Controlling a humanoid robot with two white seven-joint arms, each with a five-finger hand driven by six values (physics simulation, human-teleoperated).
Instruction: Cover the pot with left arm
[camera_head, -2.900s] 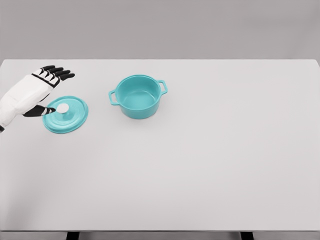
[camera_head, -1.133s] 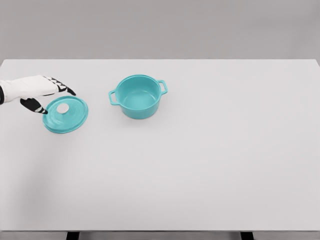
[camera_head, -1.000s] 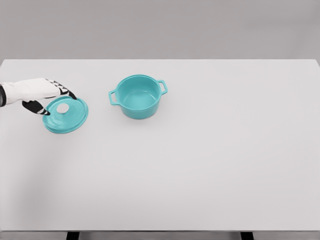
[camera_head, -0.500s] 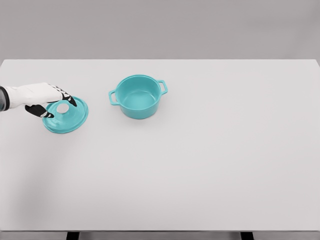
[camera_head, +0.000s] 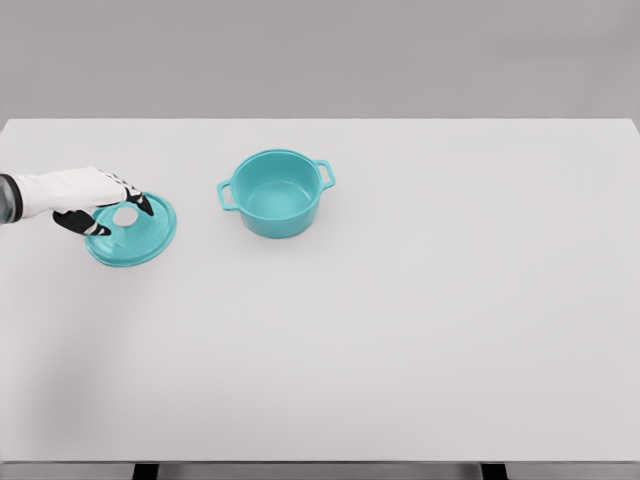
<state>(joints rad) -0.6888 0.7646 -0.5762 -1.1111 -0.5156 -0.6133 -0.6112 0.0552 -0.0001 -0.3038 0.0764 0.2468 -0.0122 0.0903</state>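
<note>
Teal lid (camera_head: 132, 230) flat on the white desk (camera_head: 400, 320), far over on the left, well apart from the open teal pot (camera_head: 277, 192) to its right. Left hand (camera_head: 85, 192) low over the lid, thumb and fingers (camera_head: 140, 202) open on either side of the little white knob (camera_head: 126, 215) (best spot to lift by). No grip yet. Pot upright, mouth up, ready for its lid. Right hand out of view.
</note>
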